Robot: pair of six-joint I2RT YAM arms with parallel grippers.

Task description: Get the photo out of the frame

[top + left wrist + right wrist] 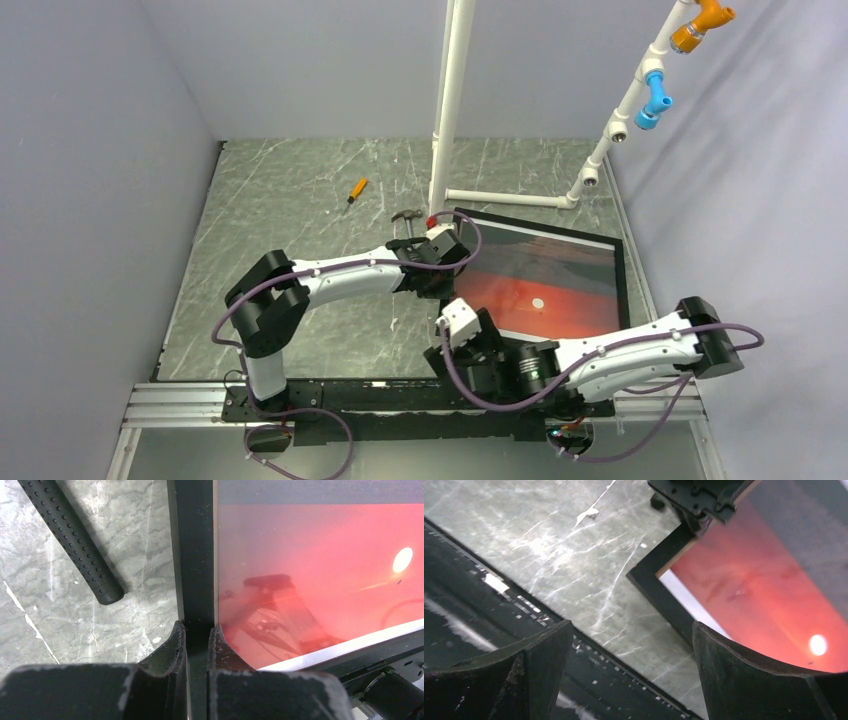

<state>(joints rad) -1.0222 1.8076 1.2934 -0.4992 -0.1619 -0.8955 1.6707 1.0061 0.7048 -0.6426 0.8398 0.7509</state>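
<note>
Presently we list: thin black rectangular frame (195, 555), its side border clenched in the left claw (199, 630), running straight ahead; red-orange sunset photo (310, 565) seated inside, just right of that claw; right claw (632, 630) released, frame corner ahead to its right, likely puller.

Black frame (623, 285) w/ sunset photo (545, 280) lies on the marble bench (290, 180), right of centre. Left hand (443, 248) sits at its left edge (grip not visible from above); right hand (462, 325) is at the near-left corner. Hammer (405, 217) lies just beside the far-left corner, orange screwdriver (356, 190) further left; white pipe stand (450, 100) behind.
</note>
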